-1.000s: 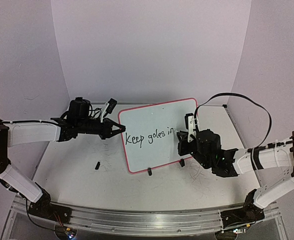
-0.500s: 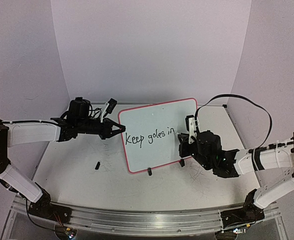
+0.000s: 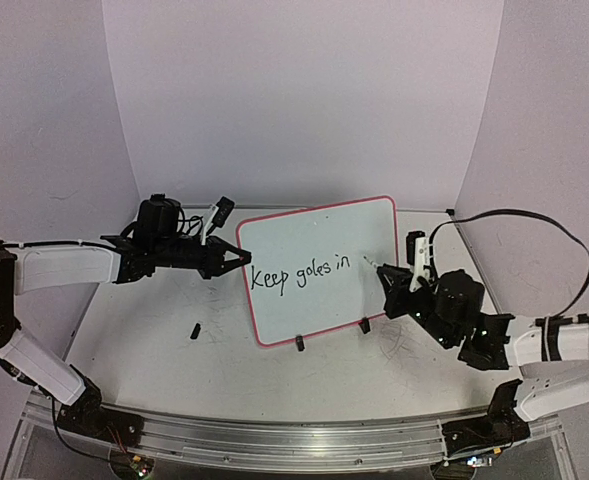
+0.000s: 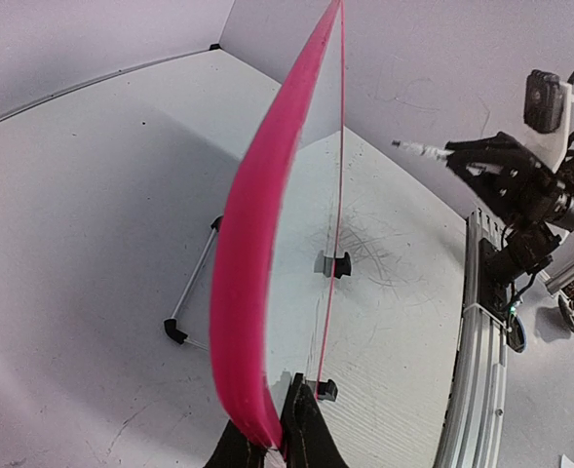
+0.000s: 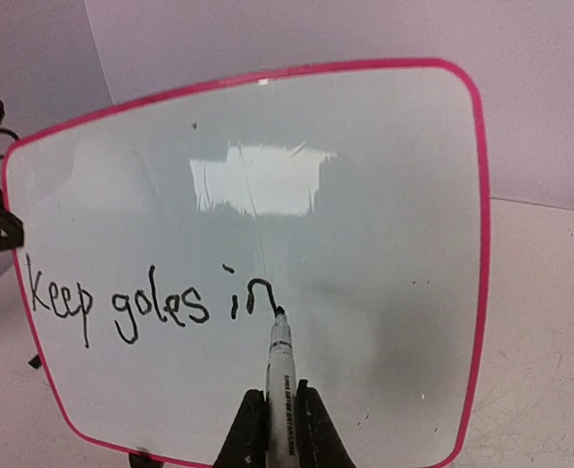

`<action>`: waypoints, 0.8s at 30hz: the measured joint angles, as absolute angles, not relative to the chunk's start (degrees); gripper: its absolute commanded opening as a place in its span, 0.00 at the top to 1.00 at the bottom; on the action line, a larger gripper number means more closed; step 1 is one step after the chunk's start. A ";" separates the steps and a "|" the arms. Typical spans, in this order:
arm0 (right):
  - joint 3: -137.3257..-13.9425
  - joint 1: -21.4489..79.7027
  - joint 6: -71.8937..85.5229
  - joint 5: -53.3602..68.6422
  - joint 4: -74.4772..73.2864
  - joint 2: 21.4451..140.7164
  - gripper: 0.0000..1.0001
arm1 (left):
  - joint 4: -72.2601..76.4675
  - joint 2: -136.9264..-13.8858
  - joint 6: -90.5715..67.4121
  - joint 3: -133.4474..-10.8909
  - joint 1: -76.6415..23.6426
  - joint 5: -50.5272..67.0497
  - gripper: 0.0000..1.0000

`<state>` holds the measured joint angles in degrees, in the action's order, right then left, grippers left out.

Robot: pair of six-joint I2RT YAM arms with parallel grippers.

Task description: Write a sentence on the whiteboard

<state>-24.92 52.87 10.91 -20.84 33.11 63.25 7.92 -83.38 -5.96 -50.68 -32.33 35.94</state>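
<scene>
white rectangular board (image 3: 314, 235) with pink-red border stands upright near the middle of the scratched grey-white tabletop (image 3: 154, 360). left gripper (image 3: 242, 257) clamped on its left edge. right gripper (image 5: 280, 409) clamped on a white-barrelled marker (image 5: 280, 361), tip held off the board face just after the black handwritten words (image 3: 299, 273) "keep goles in".

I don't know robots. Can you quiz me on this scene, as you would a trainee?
1. True or false: the white rectangular whiteboard with the pink border is lying flat.
2. The right claw holds: A) a white marker pen; B) a cloth; C) nothing.
3. Fill in: the black handwritten words read "Keep goles ___".
Key: 1 false, it stands upright; 2 A; 3 in.
</scene>
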 measured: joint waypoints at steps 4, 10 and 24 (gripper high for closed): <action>-26.91 50.50 8.93 -18.44 35.93 64.26 1.00 | 7.92 -83.37 -5.96 -50.68 -32.34 35.94 1.00; -27.51 50.39 7.70 -17.35 34.87 69.70 1.00 | 7.84 -83.29 -5.93 -50.68 -32.34 35.94 1.00; -27.73 50.39 7.84 -21.14 36.36 72.98 1.00 | 7.80 -83.29 -5.93 -50.68 -32.34 35.94 1.00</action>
